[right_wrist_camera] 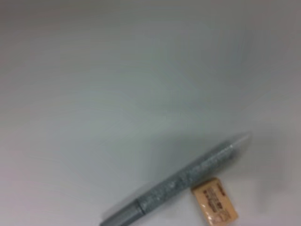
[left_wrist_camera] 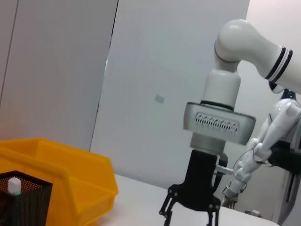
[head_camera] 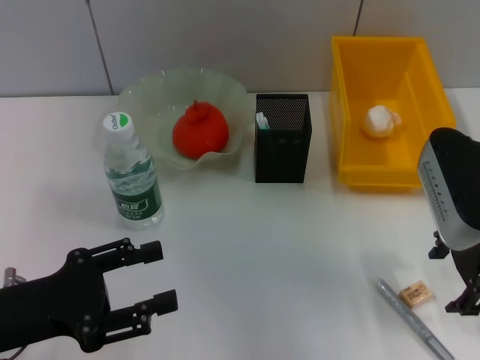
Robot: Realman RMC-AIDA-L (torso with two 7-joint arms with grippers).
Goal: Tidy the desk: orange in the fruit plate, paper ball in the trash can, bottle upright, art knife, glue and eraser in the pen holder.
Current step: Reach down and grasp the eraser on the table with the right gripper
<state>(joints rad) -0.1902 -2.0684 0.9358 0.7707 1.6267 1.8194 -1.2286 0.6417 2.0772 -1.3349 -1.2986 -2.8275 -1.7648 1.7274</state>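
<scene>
Right gripper, jaws open, hangs closest to the eraser at its 3 o'clock, beside the art knife.

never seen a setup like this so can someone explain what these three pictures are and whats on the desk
It is a two-armed robot tidying a white desk. One picture looks down from its head; the other two come from cameras on its wrists.

On the desk: an upright bottle, an orange in the fruit plate, a pen holder, and a paper ball in the yellow trash can.

An eraser lies beside a grey pen-like stick near the right gripper. The left gripper waits open, holding nothing.
</scene>
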